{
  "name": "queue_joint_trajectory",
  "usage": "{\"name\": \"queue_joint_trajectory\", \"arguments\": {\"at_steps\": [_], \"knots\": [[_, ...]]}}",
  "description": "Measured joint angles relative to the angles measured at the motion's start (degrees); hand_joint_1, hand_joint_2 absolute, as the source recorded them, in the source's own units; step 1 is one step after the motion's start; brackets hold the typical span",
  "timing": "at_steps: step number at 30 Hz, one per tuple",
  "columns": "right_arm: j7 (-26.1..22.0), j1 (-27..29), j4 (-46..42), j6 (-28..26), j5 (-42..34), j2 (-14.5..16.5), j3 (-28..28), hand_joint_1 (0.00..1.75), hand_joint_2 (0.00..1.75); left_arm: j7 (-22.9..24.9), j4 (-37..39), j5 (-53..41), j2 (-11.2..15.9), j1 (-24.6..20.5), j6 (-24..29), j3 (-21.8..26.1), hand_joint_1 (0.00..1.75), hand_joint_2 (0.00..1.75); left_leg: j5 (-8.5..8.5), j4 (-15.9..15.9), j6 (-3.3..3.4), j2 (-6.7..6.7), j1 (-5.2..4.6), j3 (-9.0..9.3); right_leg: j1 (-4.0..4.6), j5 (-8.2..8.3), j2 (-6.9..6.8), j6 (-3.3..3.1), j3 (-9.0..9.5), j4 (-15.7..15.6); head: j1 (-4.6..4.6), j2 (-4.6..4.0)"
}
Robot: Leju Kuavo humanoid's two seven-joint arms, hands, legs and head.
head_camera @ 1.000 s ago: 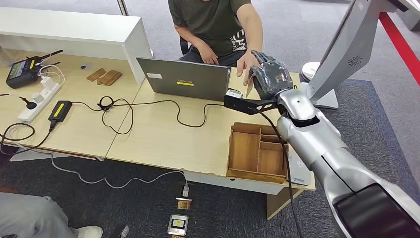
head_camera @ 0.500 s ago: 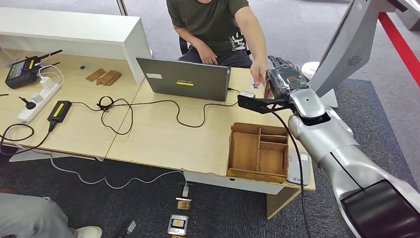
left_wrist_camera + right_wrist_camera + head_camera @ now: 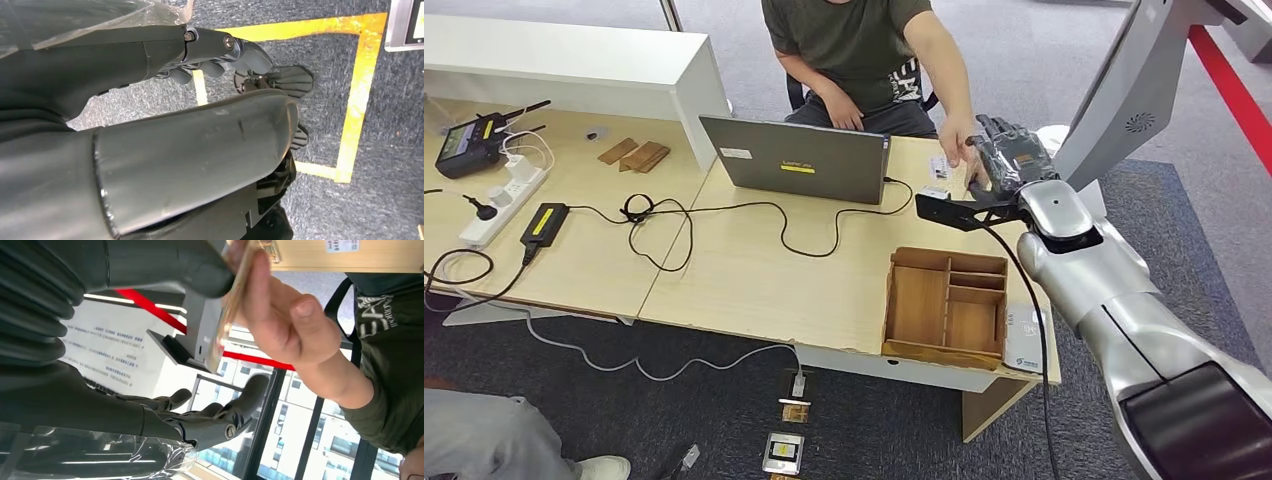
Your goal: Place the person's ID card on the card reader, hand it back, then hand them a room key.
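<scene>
Desk [image 3: 754, 290] with laptop [image 3: 796, 160], wooden tray [image 3: 944, 305]

Even, bright indoor light falls across the desk [image 3: 754, 270] in the head view, with short, soft shadows under the laptop [image 3: 796, 158] and cables. The frame is sharp, bending slightly toward the edges. In the right wrist view, windows [image 3: 320, 440] at 5 o'clock are overexposed, and the person's hand [image 3: 285, 315] at 1 o'clock is soft. The left wrist view is dimmer, its close grey cover [image 3: 190, 160] blurred.

Silver right arm [image 3: 1084, 270], dark grey right hand [image 3: 1009, 152], black cable, ribbed grey cover.
</scene>
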Motion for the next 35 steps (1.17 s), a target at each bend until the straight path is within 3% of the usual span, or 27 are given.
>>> {"name": "queue_joint_trajectory", "arguments": {"at_steps": [12, 18, 22, 28, 34, 35], "knots": [[0.54, -0.26, 0.28, -0.68, 3.70, 0.32, -0.49, 0.00, 0.00, 0.08, 0.00, 0.67, -0.02, 0.28, 1.20, -0.45, 0.00, 0.00, 0.00, 0.00, 0.00, 0.00, 0.00, 0.01, 0.00, 0.00, 0.00, 0.00, 0.01, 0.01, 0.00, 0.00], [6.55, -1.37, 0.68, -0.55, 8.74, -1.49, -0.55, 0.00, 0.00, -0.36, 0.00, 1.63, -0.05, 1.13, 2.39, -0.56, 0.00, 0.00, 0.00, 0.04, 0.00, -0.03, 0.00, 0.01, 0.00, 0.00, -0.02, 0.00, -0.01, -0.03, -0.01, 0.00], [11.74, -2.47, 1.48, 3.96, 11.86, -6.90, -0.54, 0.00, 0.00, -0.21, 0.00, 2.57, -0.13, 2.20, 3.21, -0.59, 0.00, 0.00, -0.02, 0.16, 0.04, -0.07, -0.01, -0.02, -0.01, 0.02, -0.07, 0.03, 0.02, -0.10, 0.01, 0.00], [16.52, -3.29, 2.98, 11.09, 12.50, -18.87, -0.73, 0.00, 0.00, 1.75, 0.00, 4.45, -0.31, 3.30, 4.47, -0.58, 0.00, 0.00, -0.15, 0.31, 0.23, -0.08, -0.10, -0.10, -0.09, 0.06, -0.06, 0.15, 0.03, -0.18, -0.01, 0.00], [19.36, -0.90, 4.25, 12.23, 9.01, -32.83, -2.89, 0.00, 0.00, 2.97, 0.00, 7.03, -0.82, 3.73, 5.51, -0.10, 0.00, 0.00, -0.31, 0.39, 0.46, -0.17, -0.09, -0.05, -0.08, -0.03, -0.13, 0.34, 0.15, -0.31, -0.02, 0.00], [19.36, -0.38, 4.33, 12.04, 8.40, -34.05, -3.18, 0.00, 0.00, 2.97, 0.00, 7.22, -0.87, 3.76, 5.50, -0.03, 0.00, 0.00, -0.33, 0.39, 0.49, -0.18, -0.08, -0.05, -0.07, -0.05, -0.13, 0.36, 0.20, -0.33, -0.02, 0.00]]}}
